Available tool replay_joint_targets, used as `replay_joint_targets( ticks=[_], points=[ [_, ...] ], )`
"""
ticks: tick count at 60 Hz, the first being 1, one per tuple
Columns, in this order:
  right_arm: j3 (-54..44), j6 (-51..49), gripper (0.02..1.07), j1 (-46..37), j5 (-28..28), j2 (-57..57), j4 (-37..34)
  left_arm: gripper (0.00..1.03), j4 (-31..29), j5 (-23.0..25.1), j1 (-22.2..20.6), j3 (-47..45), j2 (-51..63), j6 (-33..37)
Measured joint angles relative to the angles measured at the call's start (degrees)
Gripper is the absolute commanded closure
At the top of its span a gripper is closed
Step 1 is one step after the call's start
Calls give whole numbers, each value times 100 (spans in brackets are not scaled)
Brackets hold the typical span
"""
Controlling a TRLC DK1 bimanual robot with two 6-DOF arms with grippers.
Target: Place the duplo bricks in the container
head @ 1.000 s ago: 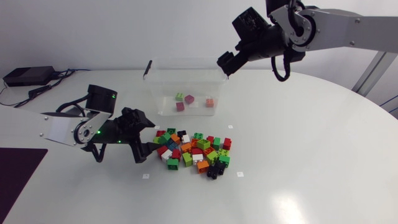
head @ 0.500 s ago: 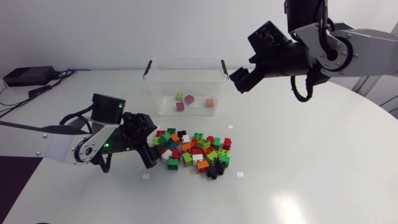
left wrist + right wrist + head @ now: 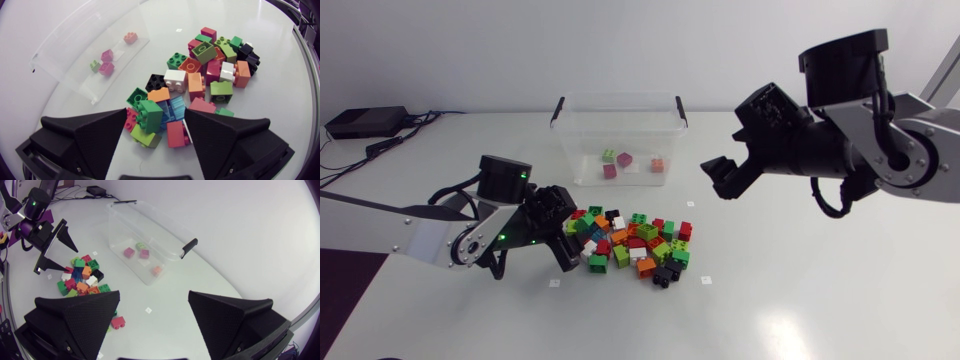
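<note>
White table (image 3: 800, 285): left jaws gape at the brick pile's (image 3: 630, 240) edge, right jaws gape beside the container (image 3: 572, 140).

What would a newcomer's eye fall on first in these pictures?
The bright pile of duplo bricks in the middle of the table, with the open left gripper straddling its left edge. Behind it stands the clear container holding just four bricks, and the right gripper hangs open to its right.

Duplo pile (image 3: 630, 242): green, red, orange, white, black, blue. Container (image 3: 582, 150) clear; bricks inside (image 3: 625, 158) magenta, lime, orange. Left gripper (image 3: 155, 116), right gripper (image 3: 154, 294) black. Table (image 3: 800, 290) white.
</note>
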Motion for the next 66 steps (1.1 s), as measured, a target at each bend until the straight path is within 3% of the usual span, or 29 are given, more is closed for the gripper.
replay_joint_targets(
  ticks=[27, 39, 45, 66],
  points=[
    [-761, -4, 8, 240, 4, -160, 136, 27, 170, -22, -24, 127, 422, 0],
    [-1036, -4, 8, 411, 4, -160, 251, 52, 328, -31, -22, 302, 662, 0],
    [-1104, -4, 8, 439, 4, -160, 258, 78, 367, -46, -9, 387, 785, 0],
    [-1134, -4, 8, 629, 4, -151, 258, 80, 382, -87, 66, 494, 916, 0]
  ],
)
